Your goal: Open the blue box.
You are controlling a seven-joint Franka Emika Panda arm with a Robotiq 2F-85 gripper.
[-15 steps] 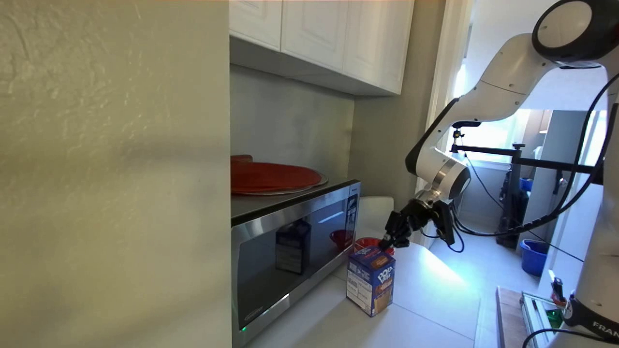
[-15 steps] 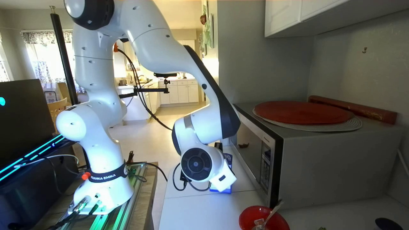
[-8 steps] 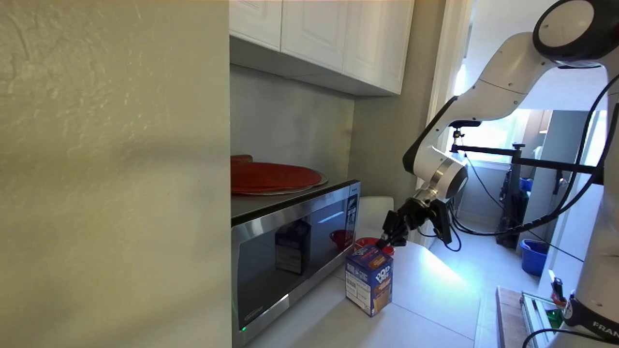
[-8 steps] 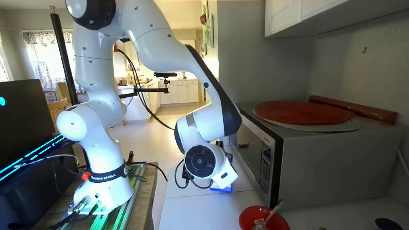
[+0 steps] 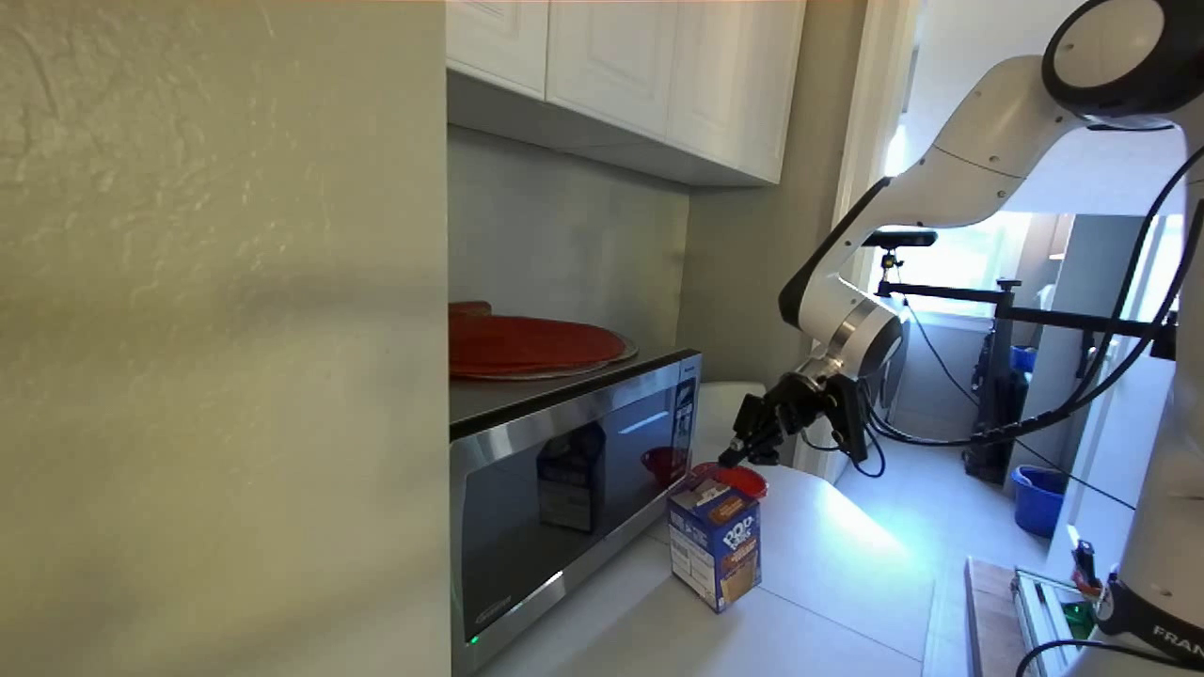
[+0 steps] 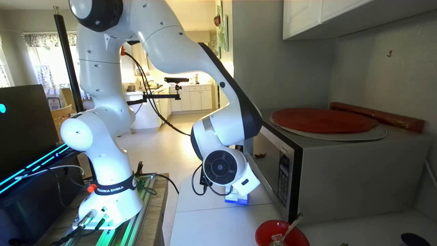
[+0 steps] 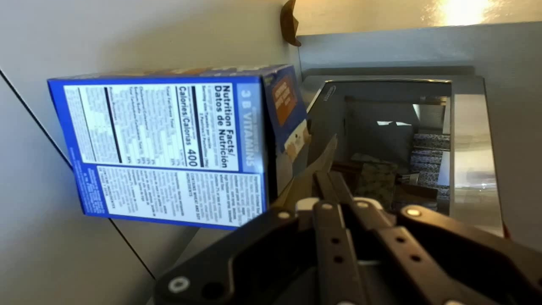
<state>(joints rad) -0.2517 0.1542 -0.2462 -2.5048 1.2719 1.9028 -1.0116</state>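
Box, blue cardboard, stands upright on the white counter, low and slightly right of centre in an exterior view, its printed front showing. In an exterior view my arm covers most of it, its lower part visible below mid-frame. My wrist camera gives it to me sideways, from far left to the middle of the frame, nutrition panel facing me. At its top end, around mid-frame, an orange-printed flap tilts, with a ragged pale edge, and a tan flap juts out beside a dark gap. My gripper sits at the bottom of that view, fingers together, tip beside tip, right by the tan flap; whether they touch it I can't tell. A red bowl and the microwave share the counter, right of the box in an exterior view.
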